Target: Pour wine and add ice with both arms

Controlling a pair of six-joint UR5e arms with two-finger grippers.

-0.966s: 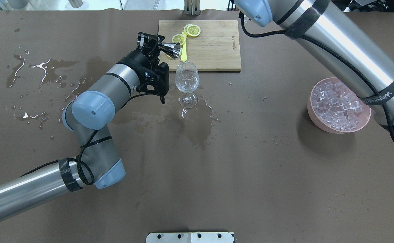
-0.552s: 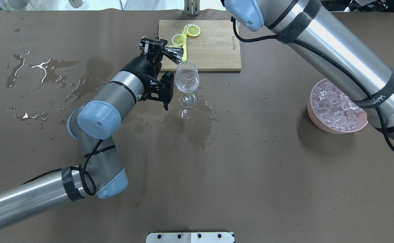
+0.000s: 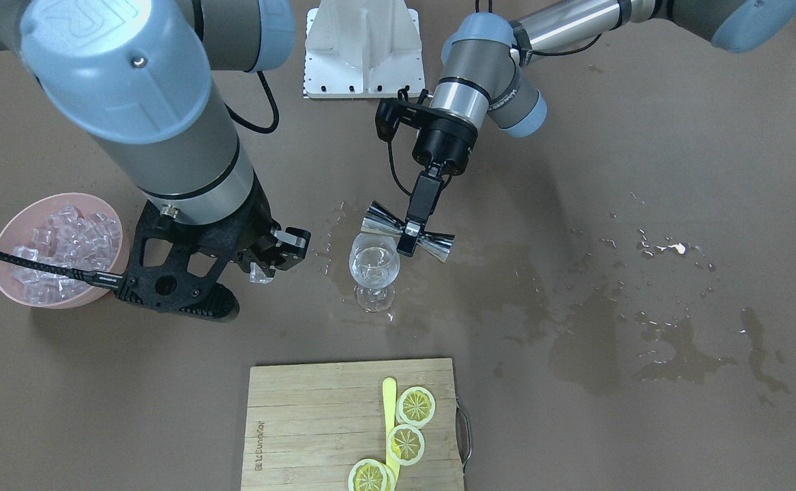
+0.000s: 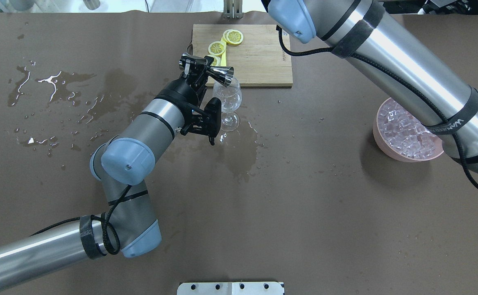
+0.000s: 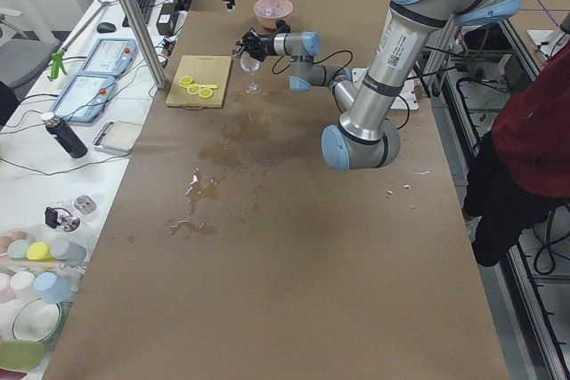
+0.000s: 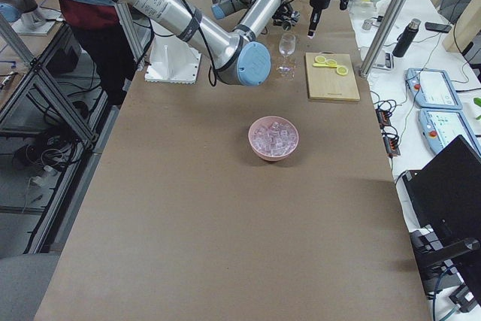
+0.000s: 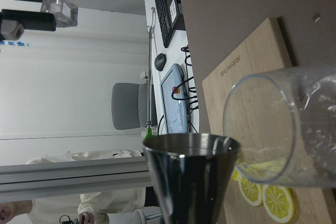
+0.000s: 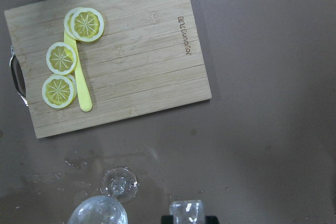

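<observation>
left gripper (image 3: 411,239) pinching the jigger (image 3: 438,246) sideways over the wine glass (image 3: 373,264) — right gripper (image 3: 266,261) clamped on an ice cube (image 8: 185,210) beside it

Lemon slices (image 8: 62,57) x5, glass (image 3: 374,262) x1, arms (image 4: 157,119) x2.

overhead camera sits behind the robot, looking forward and down over most of the counter (image 4: 304,229). front-facing stares back from the far edge, steeply down. side cameras hang high beyond each end, far off. left wrist's rolled sideways, tight on the wine glass (image 7: 315,124). right wrist looks straight down on the cutting board (image 8: 147,61). every view catches that glass.
</observation>
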